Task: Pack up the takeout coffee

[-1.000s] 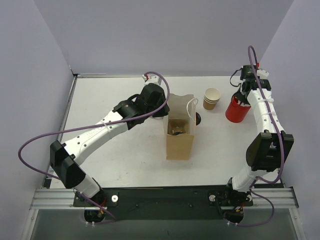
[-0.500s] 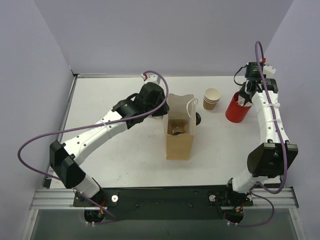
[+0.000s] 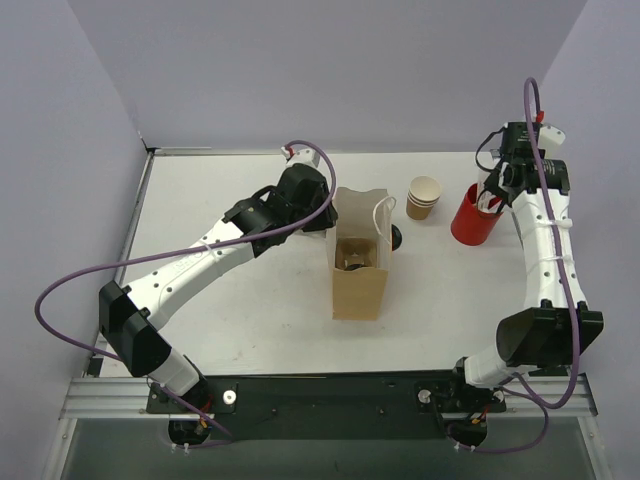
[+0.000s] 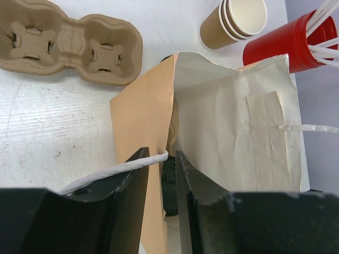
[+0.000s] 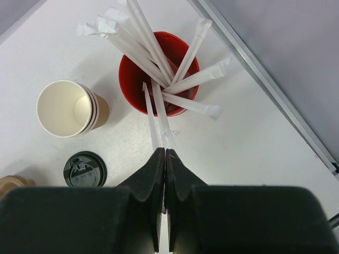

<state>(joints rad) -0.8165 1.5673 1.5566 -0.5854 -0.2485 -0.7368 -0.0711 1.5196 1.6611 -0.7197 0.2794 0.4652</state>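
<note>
A brown paper bag (image 3: 360, 285) stands open in the middle of the table. Deep inside it sits a cup with a dark lid (image 3: 352, 261), which I take for the takeout coffee; its lid (image 4: 170, 177) shows between my left fingers. My left gripper (image 4: 163, 156) is open, straddling the bag's back-left rim (image 4: 140, 114), and the white cord handle (image 4: 114, 170) lies over its left finger. Above the red cup (image 3: 472, 220), my right gripper (image 5: 165, 151) is shut on white wrapped straws (image 5: 159, 124) that lead down into the red cup (image 5: 135, 87).
A stack of empty tan cups (image 3: 424, 197) stands left of the red cup. A loose black lid (image 3: 397, 238) lies by the bag's far right corner. A moulded-pulp carrier (image 4: 69, 42) lies behind the bag, under my left arm. The right wall rail (image 5: 265, 79) runs close by.
My right arm has risen and swung right and back from the red cup, jaws still shut. The left arm stays at the bag, its jaws a touch wider.
</note>
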